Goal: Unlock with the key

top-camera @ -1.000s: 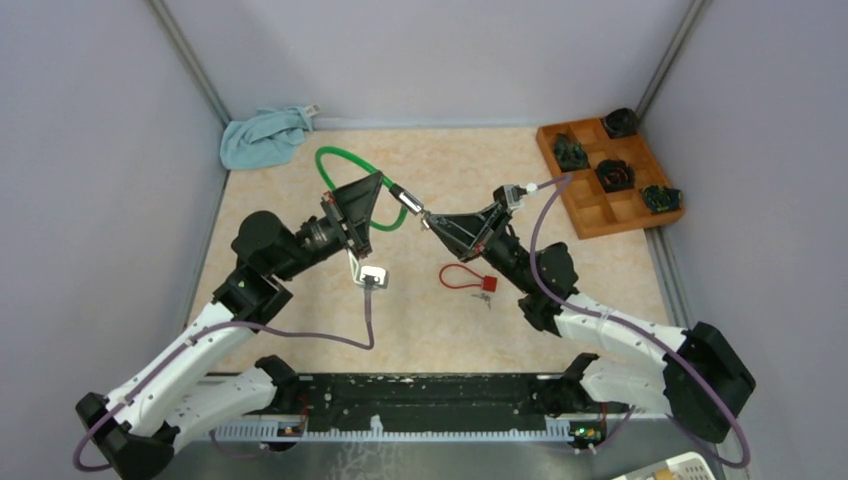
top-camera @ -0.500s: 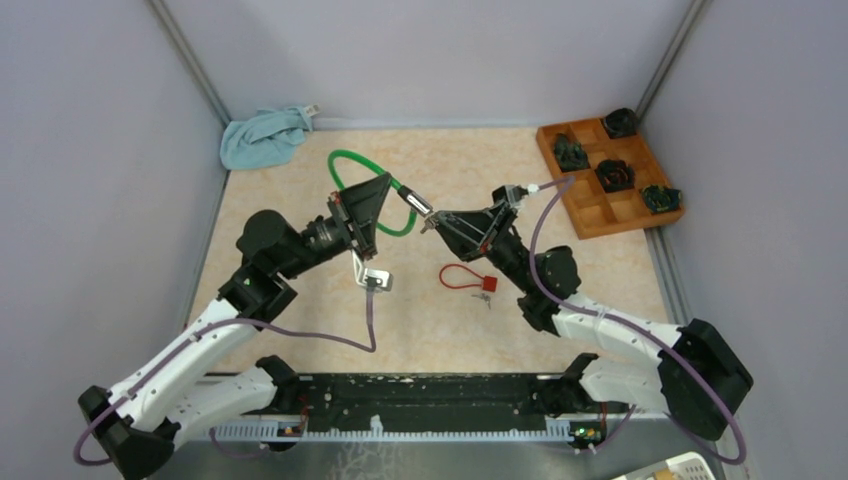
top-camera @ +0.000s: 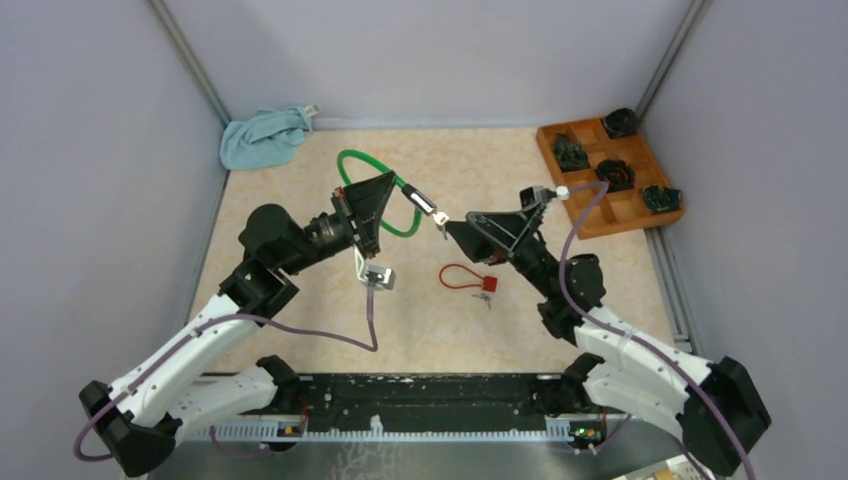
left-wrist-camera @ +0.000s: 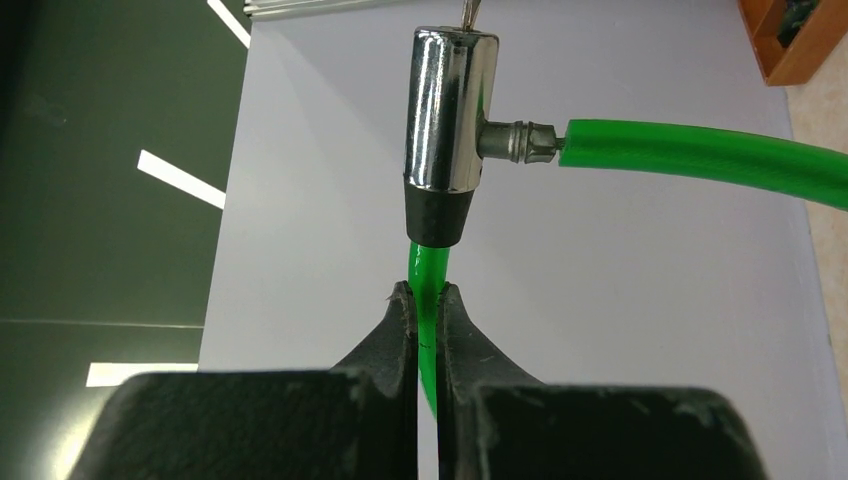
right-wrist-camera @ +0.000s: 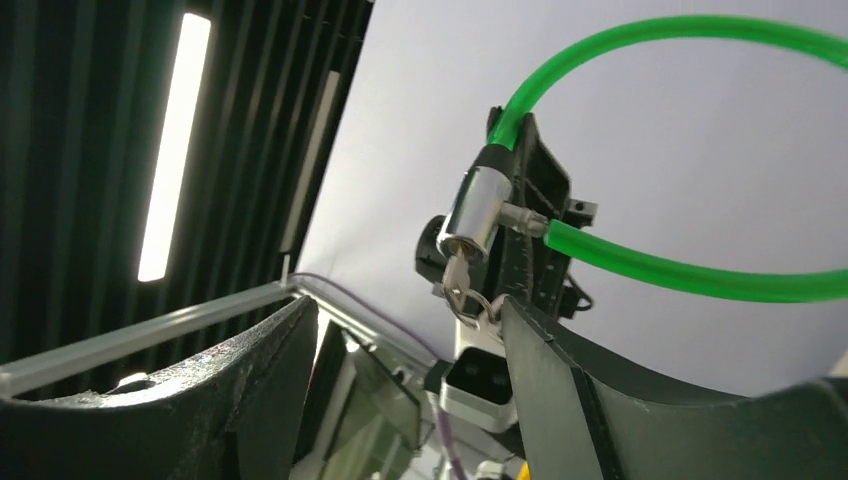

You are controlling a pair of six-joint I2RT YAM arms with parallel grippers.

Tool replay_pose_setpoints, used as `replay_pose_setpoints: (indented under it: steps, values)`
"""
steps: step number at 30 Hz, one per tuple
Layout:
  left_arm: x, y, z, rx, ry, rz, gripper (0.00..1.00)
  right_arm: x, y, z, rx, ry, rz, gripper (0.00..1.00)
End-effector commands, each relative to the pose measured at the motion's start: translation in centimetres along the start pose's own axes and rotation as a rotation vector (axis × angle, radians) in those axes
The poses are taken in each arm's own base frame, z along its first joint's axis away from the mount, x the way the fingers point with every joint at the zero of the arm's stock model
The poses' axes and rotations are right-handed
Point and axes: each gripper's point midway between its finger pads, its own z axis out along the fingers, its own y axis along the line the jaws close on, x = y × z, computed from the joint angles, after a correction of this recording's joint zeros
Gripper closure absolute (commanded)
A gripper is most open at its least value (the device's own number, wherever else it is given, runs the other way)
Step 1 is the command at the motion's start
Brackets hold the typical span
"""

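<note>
A green cable lock (top-camera: 350, 160) is held up in the air, with my left gripper (top-camera: 388, 182) shut on the cable just below its chrome lock body (left-wrist-camera: 450, 110). In the left wrist view the fingers (left-wrist-camera: 405, 320) pinch the green cable (left-wrist-camera: 700, 160). The key (right-wrist-camera: 455, 280) sits in the end of the chrome lock body (right-wrist-camera: 475, 215), with a key ring (right-wrist-camera: 482, 305) hanging from it. My right gripper (right-wrist-camera: 405, 330) stands open just short of the key and holds nothing. From above, the right gripper (top-camera: 452, 228) is a little to the right of the key (top-camera: 441, 225).
A small red padlock (top-camera: 470, 277) with keys (top-camera: 487, 297) lies on the table below the grippers. A blue cloth (top-camera: 262, 135) is bunched in the far left corner. A wooden compartment tray (top-camera: 590, 215) with dark objects stands at the far right.
My right gripper has opened, let go of the key and drawn back to the right. The left gripper has carried the lock slightly to the right.
</note>
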Motion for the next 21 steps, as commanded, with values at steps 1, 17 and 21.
replay_pose_setpoints:
  steps: [1, 17, 21]
  values:
    - [0.5, 5.2, -0.4, -0.117, 0.020, 0.004, 1.00, -0.4, 0.0, -1.7, 0.061, 0.009, -0.177, 0.32]
    - [1.1, 6.3, 0.7, -0.083, 0.006, -0.286, 1.00, 0.6, -1.6, 0.6, 0.131, 0.125, -1.185, 0.32]
    - [1.1, 5.9, 0.6, -0.069, 0.011, -0.298, 1.00, 1.9, -0.2, 2.4, 0.024, 0.103, -1.234, 0.32]
